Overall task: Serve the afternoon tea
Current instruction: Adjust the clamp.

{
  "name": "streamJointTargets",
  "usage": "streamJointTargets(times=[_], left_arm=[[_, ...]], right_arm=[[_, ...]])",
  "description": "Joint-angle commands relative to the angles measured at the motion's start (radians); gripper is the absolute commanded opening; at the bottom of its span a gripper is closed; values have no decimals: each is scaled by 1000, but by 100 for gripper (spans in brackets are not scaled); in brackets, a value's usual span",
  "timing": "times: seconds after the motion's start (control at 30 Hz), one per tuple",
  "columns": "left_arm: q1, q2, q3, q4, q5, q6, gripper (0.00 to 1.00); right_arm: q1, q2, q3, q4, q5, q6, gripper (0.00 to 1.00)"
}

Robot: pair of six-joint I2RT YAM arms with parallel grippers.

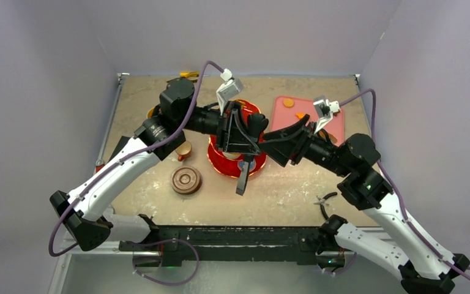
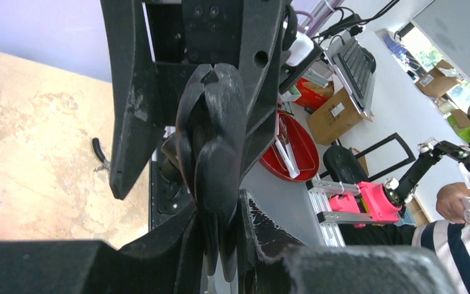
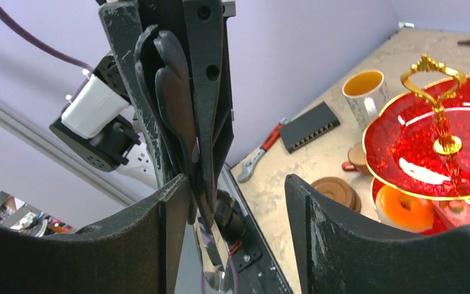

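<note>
The red three-tier stand (image 1: pixel 220 164) with its gold handle (image 3: pixel 431 67) stands mid-table, partly hidden under both grippers. An orange pastry (image 3: pixel 404 208) lies on a lower tier. My left gripper (image 1: pixel 238 130) is shut on the black tongs (image 1: pixel 243 177), which hang down over the stand's front; in the left wrist view the tongs (image 2: pixel 217 184) sit between its fingers. My right gripper (image 3: pixel 235 184) is open, its jaws on either side of the tongs (image 3: pixel 180 104). The white mug (image 3: pixel 367 92), brown cup (image 1: pixel 183 150) and saucer (image 1: pixel 186 180) stand left of the stand.
A pink tray (image 1: pixel 318 122) with an orange pastry (image 1: pixel 288 103) lies at the back right, behind the right arm. Pliers (image 1: pixel 325 202) lie near the front right. A black block (image 3: pixel 309 125) and a red-handled wrench (image 3: pixel 263 153) lie at the left edge.
</note>
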Motion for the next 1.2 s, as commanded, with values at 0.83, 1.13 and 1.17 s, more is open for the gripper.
streamJointTargets(times=[0.83, 1.13, 1.17], left_arm=[[15, 14, 172, 143, -103, -79, 12], [15, 18, 172, 190, -116, -92, 12], [15, 19, 173, 190, -116, -93, 12]], right_arm=[[20, -49, -23, 155, -64, -113, 34], [20, 31, 11, 194, -77, -126, 34], [21, 31, 7, 194, -78, -126, 34]])
